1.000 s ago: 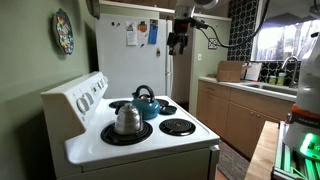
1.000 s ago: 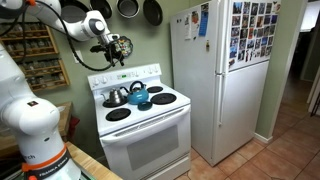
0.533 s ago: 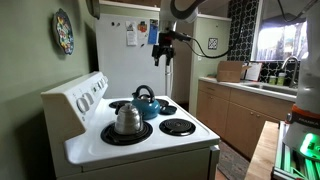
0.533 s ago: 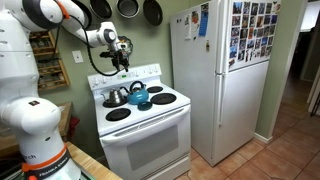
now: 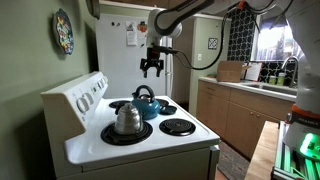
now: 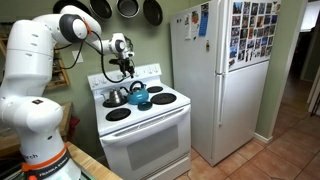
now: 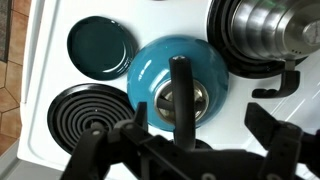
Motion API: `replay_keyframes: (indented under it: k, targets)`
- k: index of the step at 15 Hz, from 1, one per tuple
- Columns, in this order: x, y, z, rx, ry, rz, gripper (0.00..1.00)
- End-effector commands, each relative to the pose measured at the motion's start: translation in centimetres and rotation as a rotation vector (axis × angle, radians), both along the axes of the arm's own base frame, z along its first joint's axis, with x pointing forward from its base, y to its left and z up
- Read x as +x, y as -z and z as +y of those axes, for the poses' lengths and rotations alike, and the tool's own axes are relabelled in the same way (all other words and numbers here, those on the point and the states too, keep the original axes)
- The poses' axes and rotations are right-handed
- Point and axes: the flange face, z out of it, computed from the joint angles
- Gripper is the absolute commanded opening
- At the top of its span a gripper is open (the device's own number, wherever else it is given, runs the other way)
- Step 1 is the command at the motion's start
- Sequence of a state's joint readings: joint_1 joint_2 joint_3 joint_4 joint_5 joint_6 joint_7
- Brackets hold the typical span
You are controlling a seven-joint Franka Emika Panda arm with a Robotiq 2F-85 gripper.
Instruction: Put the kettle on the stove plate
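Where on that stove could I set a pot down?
The bare coil burner beside the teal kettle is free, bordered by the teal disc. Crowded on the kettle's other side, where the silver kettle sits close.

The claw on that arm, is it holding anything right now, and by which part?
Nothing is held. The gripper hangs open in the air above the teal kettle, clear of its handle.

Green walls [image 5: 25, 75] frame a white refrigerator [image 6: 215, 90], wooden cabinets [image 5: 225, 115] and a bright window [image 5: 272, 45].

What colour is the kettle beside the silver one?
The kettle is teal blue; wrist view shows it best.
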State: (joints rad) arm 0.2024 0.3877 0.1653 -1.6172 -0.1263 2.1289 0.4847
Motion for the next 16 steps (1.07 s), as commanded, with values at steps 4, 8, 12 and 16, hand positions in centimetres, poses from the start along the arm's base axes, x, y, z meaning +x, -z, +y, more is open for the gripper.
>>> replay_keyframes:
  k: [4, 8, 12, 16]
  targets:
    - [3.9, 2.8, 0.2, 0.000, 0.035, 0.001, 1.00]
    - [3.7, 2.8, 0.2, 0.008, 0.012, 0.003, 1.00]
    - [3.9, 2.8, 0.3, 0.011, 0.010, 0.004, 1.00]
    - [4.6, 3.5, 0.4, 0.021, -0.005, 0.016, 1.00]
